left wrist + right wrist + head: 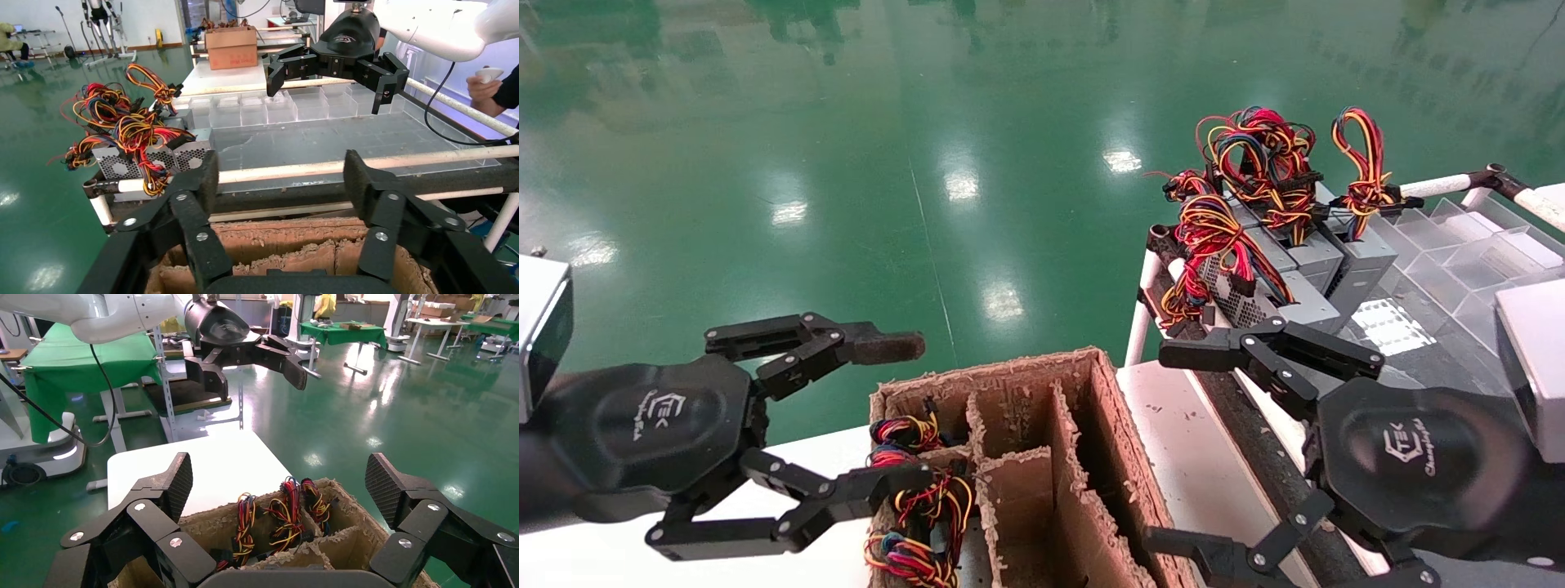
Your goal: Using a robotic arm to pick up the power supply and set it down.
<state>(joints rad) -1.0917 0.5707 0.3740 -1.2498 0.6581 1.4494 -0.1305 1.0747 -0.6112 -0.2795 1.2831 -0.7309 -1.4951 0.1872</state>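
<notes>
Two black hexagonal grippers hover wide open here, neither holding anything. Right gripper (1214, 453), on its glossy white arm, hangs with fingers spread just beside the brown fibrous cardboard crate (1042, 457) with its divider slots, and near the rail of the clear acrylic tray rack (1442, 269). Left gripper (854, 425), the one with the brown-crusted fingertip, is spread too, at the crate's far-left corner above the white counter (1222, 457).

Out from the right gripper, the grey metal power supply boxes (1303, 282) stand packed side by side at the rack's far end, perforated vent face toward us, red, yellow, orange and black wire bundles (1258, 159) sprouting upward. More wire bundles already poke out of the crate's left slots (919, 490).

Handling call: rigid steel casing, likely hefty, smooth-sided, so slippery. I'd take it across the flat box walls, squarely, not by the floppy wires, which could snag on neighbours.
</notes>
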